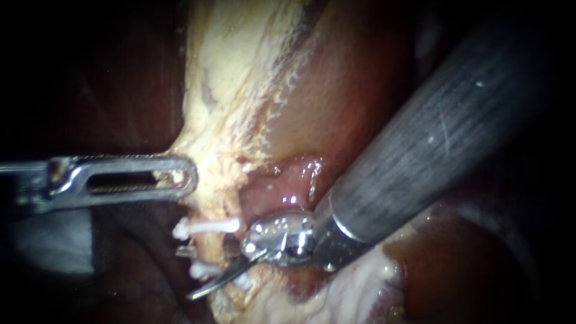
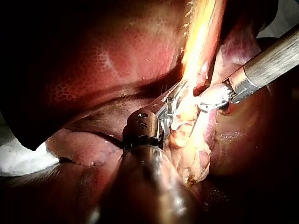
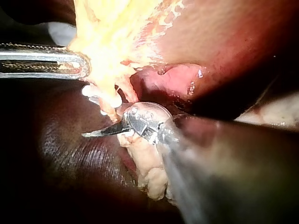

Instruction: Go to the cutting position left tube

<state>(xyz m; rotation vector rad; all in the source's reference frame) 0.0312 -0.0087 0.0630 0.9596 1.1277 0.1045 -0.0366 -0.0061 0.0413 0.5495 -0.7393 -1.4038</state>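
My left instrument (image 1: 180, 178) comes in level from the left, its slotted jaws shut on the edge of the pale fatty tissue (image 1: 228, 102) and holding it taut. Below that, a thin pale tube (image 1: 211, 247) runs downward with white clips (image 1: 207, 227) across it. My right instrument (image 1: 207, 289) comes from the upper right on a thick shaft. Its curved blades are open around the tube, one in front by the lower clip, the other behind just below the upper clip. The right wrist view shows the blades (image 3: 88, 135) apart, one in front of the tube and one behind it, and my left instrument (image 3: 79, 65) on the tissue above.
Dark red liver (image 1: 360, 78) fills the background, with a wet pink pocket (image 1: 288, 180) just above the right instrument's wrist. More pale fatty tissue (image 1: 354, 282) lies under the right shaft. In the left wrist view, the lit tissue strand (image 2: 198, 51) is stretched ahead of the left instrument's jaws.
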